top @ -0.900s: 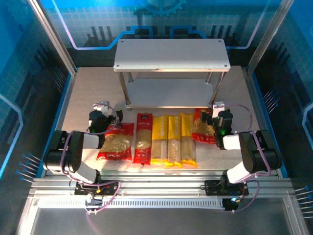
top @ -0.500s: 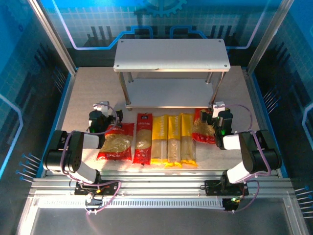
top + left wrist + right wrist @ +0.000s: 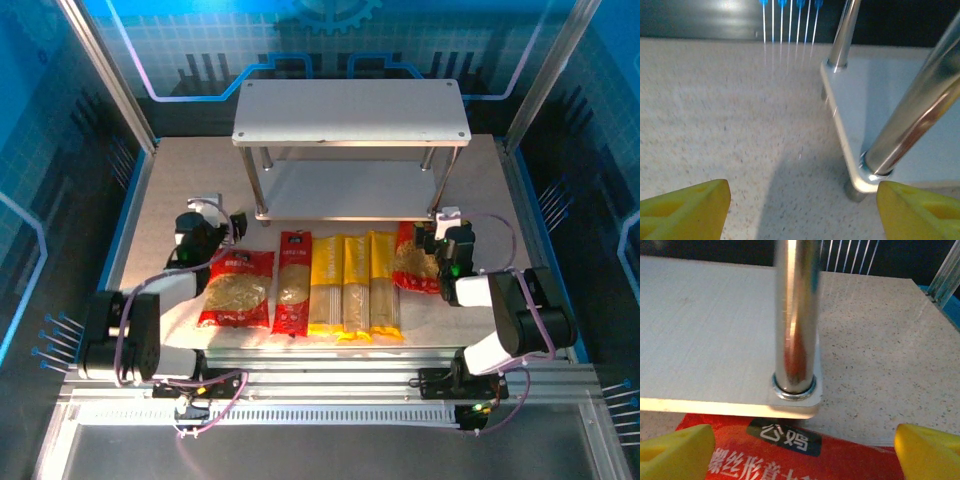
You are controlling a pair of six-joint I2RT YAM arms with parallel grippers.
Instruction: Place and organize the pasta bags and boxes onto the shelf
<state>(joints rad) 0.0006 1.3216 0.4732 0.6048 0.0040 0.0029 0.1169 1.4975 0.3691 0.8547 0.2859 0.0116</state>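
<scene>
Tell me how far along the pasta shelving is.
Nothing looks done: all six packs lie in a row on the table, before the shelf. Nothing is in hand: the left gripper and right gripper are open, empty, near the shelf's front legs. All six packs remain to place.

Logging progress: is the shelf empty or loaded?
Empty. The shelf is bare on top and on the visible part of its lower level; the pasta packs lie flat on the table.

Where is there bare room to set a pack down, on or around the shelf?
Both boards of the shelf are bare, top and lower. The table is also free left of the shelf and right of it. The strip in front is crowded: six packs lie side by side there.
</scene>
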